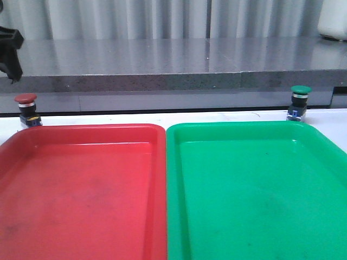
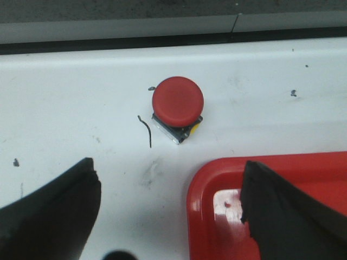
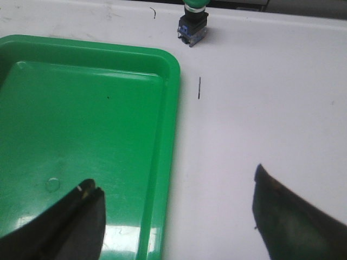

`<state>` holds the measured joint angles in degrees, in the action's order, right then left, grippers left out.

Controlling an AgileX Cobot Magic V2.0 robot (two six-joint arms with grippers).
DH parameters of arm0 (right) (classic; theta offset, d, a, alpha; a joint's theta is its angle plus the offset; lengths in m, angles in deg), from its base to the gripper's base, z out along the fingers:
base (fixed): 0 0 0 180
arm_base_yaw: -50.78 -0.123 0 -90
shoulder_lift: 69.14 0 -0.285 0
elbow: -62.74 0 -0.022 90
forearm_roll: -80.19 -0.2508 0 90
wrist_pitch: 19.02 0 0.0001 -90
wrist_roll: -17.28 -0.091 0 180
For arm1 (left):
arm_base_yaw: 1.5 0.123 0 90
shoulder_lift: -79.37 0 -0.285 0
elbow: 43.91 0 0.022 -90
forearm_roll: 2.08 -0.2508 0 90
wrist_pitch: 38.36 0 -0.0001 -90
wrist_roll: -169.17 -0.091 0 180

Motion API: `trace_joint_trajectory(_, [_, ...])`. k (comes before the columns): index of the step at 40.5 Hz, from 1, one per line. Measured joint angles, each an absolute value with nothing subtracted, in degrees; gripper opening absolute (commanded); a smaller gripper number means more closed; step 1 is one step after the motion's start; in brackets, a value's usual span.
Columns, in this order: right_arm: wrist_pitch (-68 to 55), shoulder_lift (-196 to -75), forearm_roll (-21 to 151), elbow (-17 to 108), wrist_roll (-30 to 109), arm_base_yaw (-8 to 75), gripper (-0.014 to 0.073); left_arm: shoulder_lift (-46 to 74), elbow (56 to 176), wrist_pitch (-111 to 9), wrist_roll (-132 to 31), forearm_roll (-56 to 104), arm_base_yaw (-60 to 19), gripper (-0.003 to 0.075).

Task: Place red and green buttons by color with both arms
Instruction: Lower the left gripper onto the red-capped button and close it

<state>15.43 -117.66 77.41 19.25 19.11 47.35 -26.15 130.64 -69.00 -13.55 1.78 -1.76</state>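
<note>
The red button (image 1: 25, 108) stands upright on the white table just behind the red tray's (image 1: 81, 128) far left corner. In the left wrist view the red button (image 2: 177, 103) lies ahead of my left gripper (image 2: 169, 172), which is open and empty above the table and the tray's corner (image 2: 217, 179). The green button (image 1: 300, 102) stands upright behind the green tray's (image 1: 244, 124) far right corner. In the right wrist view the green button (image 3: 193, 24) is far ahead of my right gripper (image 3: 174, 181), which is open and empty over the tray's rim (image 3: 172, 108).
Part of my left arm (image 1: 10, 46) shows at the far left edge of the front view. A grey stone ledge (image 1: 173, 65) runs behind the table. Both trays lie side by side and fill the near table. A white object (image 1: 333, 19) stands at the back right.
</note>
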Motion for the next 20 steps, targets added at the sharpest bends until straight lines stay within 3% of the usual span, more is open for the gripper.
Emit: trace_joint_trajectory(20, [15.4,-117.7,77.4,19.2,19.1,47.3,0.0579,-43.2,142.2,-65.7,-13.6,2.2,-3.4,0.0489])
